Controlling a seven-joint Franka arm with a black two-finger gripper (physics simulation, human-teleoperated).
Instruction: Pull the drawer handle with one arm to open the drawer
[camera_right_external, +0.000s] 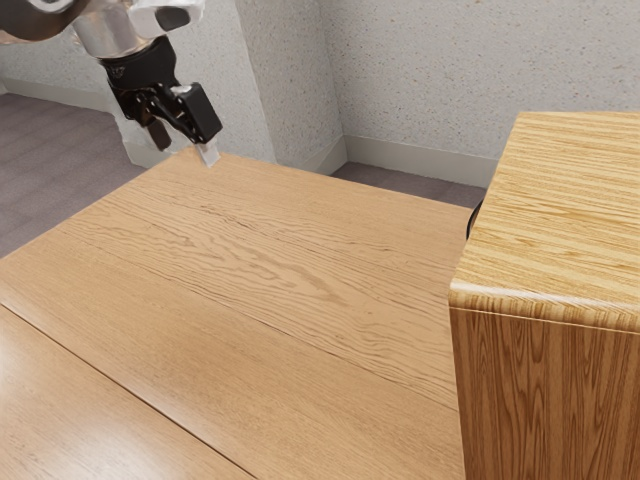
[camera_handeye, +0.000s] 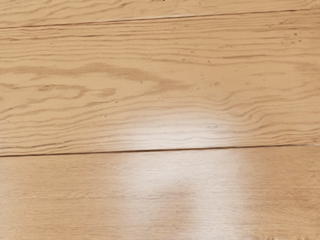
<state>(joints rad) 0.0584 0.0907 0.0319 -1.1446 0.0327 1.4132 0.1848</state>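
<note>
Small dark drawer handle (camera_right_external: 472, 217): barely showing at far side of light oak-grain wooden cabinet (camera_right_external: 560, 300), exterior view's right. Drawer front hidden.
Jaws: apart, empty, well away at upper left, hovering above pale oak plank surface (camera_right_external: 250, 280).
Judged outstanding: approach, grip, pull.

Wooden table (camera_right_external: 250, 300): light oak grain, plank seams visible. Behind it a speckled grey wall (camera_right_external: 420, 70), pale baseboard (camera_right_external: 420, 158), and purplish-grey floor (camera_right_external: 50, 160).
</note>
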